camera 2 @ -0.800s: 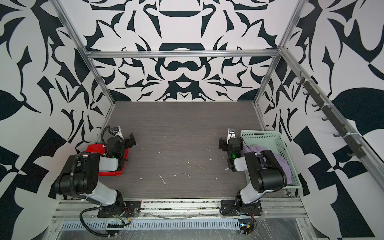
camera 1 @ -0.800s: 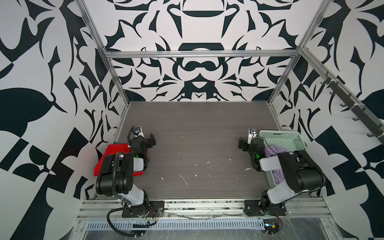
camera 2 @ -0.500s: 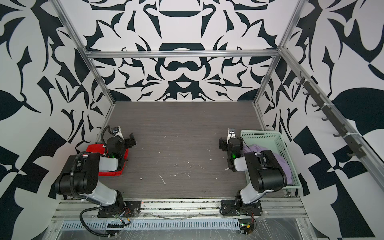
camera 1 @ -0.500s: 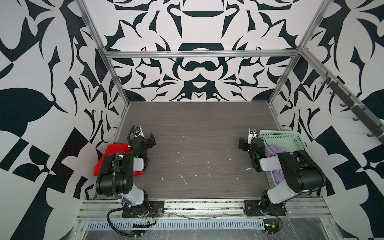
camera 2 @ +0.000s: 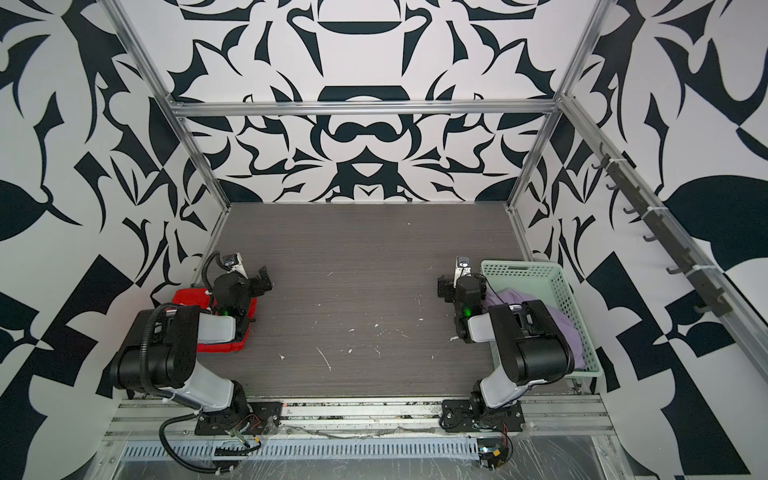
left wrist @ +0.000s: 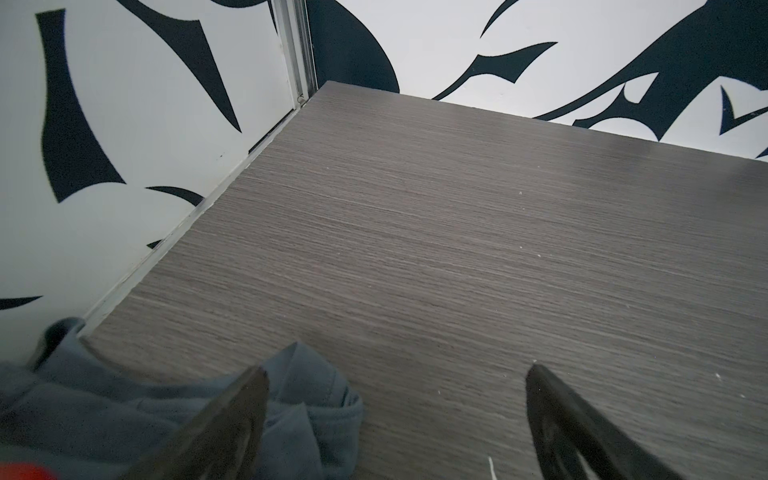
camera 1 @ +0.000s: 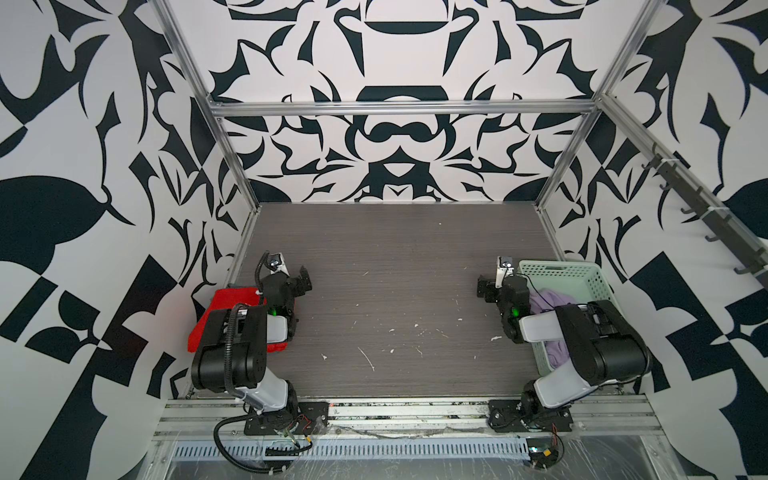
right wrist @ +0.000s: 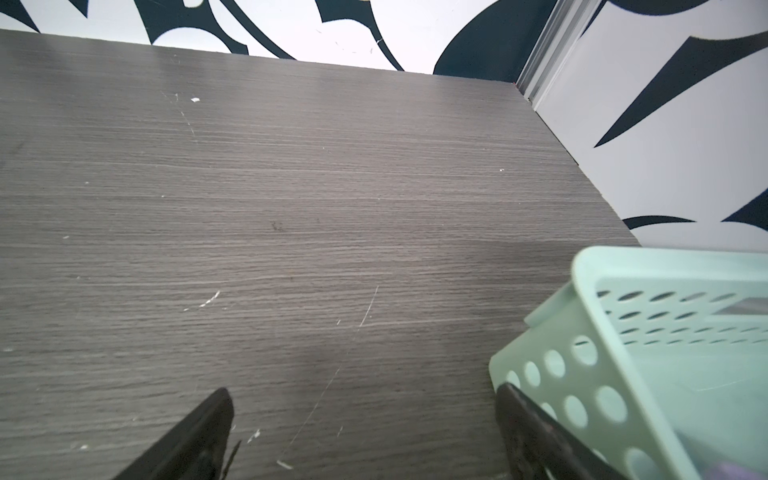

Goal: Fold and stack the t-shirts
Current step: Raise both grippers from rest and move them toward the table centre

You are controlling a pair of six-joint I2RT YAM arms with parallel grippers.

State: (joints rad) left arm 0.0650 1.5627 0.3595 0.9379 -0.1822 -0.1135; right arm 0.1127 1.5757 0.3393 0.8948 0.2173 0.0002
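Note:
A folded bright red t-shirt (camera 1: 226, 307) (camera 2: 189, 299) lies at the table's left edge, partly under my left arm. In the left wrist view, grey-blue t-shirt cloth (left wrist: 124, 411) lies bunched beside one finger, with a sliver of red (left wrist: 25, 471) next to it. The lavender t-shirt (camera 1: 548, 301) (camera 2: 515, 299) lies crumpled in the basket. My left gripper (camera 1: 303, 280) (camera 2: 262, 278) (left wrist: 395, 399) stands open over bare table just past the red shirt. My right gripper (camera 1: 485, 287) (camera 2: 445, 286) (right wrist: 361, 411) is open and empty beside the basket's corner.
The mint-green perforated basket (camera 1: 557, 270) (camera 2: 523, 266) (right wrist: 665, 270) stands against the right wall, next to my right arm. The dark wood-grain table (camera 1: 395, 257) carries small white flecks. Patterned walls close in the left, right and back.

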